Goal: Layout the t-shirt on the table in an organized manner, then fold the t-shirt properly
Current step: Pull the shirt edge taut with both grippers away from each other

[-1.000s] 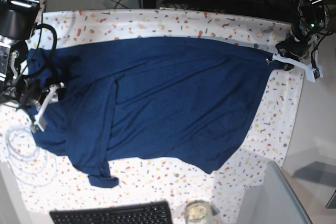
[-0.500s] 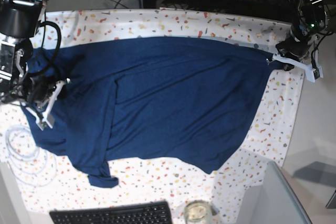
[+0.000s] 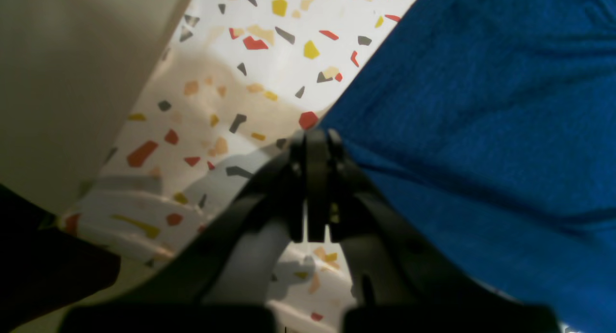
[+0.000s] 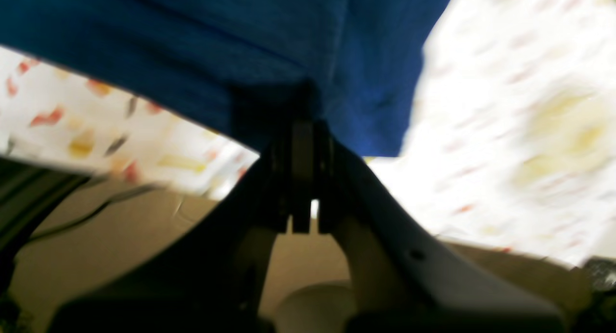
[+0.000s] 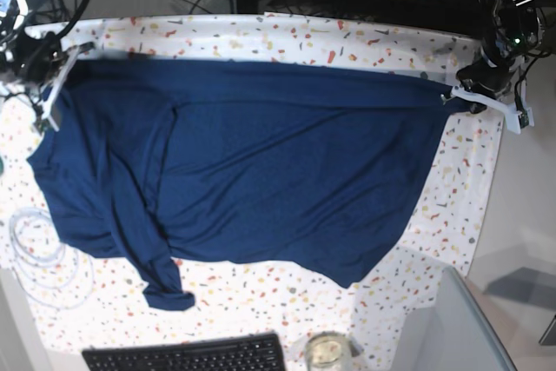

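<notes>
From where I stand, the big change is on the base view's left: the right gripper [image 5: 54, 84] has closed on the cloth and carried it up toward the far edge of the table [image 5: 261, 30], so the t-shirt [image 5: 261, 162] now runs in one long taut line along its far hem from that gripper across to the left gripper [image 5: 473, 97] at the other corner. A second ago the right gripper sat lower, about midway down the shirt's left side, with its jaws apart over a bunched shoulder; half a second ago it was closing there; now its wrist view shows the jaws pressed together with navy fabric [image 4: 269, 58] pinched at the tips [image 4: 303, 131] and lifted off the speckled cover. The left gripper has not moved across the three base pictures; its wrist view shows its jaws together right at the shirt's edge [image 3: 481, 107], pinning a corner. I judge this as the spreading step nearly working: the top edge is straightened, but the near-left part still lies folded over itself, with a sleeve trailing toward the keyboard [image 5: 187, 355]. The cable coil [image 5: 35, 245] and the glass [image 5: 327, 349] lie where they were.
</notes>
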`<state>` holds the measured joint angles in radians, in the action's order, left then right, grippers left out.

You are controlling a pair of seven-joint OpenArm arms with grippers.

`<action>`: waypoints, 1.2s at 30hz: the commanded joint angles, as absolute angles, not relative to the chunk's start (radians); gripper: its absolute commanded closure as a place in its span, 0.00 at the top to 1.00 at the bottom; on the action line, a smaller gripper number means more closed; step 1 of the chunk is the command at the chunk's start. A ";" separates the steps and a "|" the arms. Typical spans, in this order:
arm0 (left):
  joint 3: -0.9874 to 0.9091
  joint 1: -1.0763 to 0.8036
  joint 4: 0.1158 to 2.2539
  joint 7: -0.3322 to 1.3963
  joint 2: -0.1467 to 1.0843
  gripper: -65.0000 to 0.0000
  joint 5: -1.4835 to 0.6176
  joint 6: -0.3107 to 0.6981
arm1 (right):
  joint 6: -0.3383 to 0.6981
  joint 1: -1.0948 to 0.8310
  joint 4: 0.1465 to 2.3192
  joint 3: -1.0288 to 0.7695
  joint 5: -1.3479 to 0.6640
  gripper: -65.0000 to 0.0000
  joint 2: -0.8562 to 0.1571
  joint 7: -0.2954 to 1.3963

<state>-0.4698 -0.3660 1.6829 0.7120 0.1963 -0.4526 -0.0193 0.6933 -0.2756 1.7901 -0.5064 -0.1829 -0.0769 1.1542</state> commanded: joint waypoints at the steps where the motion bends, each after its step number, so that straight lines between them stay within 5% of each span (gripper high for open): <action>1: -0.475 -0.363 1.705 0.693 0.211 0.00 -0.453 -0.019 | 0.698 -0.272 1.807 -0.515 -0.189 0.00 -0.077 1.133; 17: -0.475 -0.398 1.707 0.693 0.228 0.00 -0.453 -0.019 | 0.698 -0.398 1.724 -0.515 -0.188 0.00 -0.071 1.148; 36: -0.476 -0.587 1.776 0.693 0.222 0.00 -0.453 -0.019 | 0.698 -0.346 1.681 -0.575 -0.186 0.00 -0.203 1.152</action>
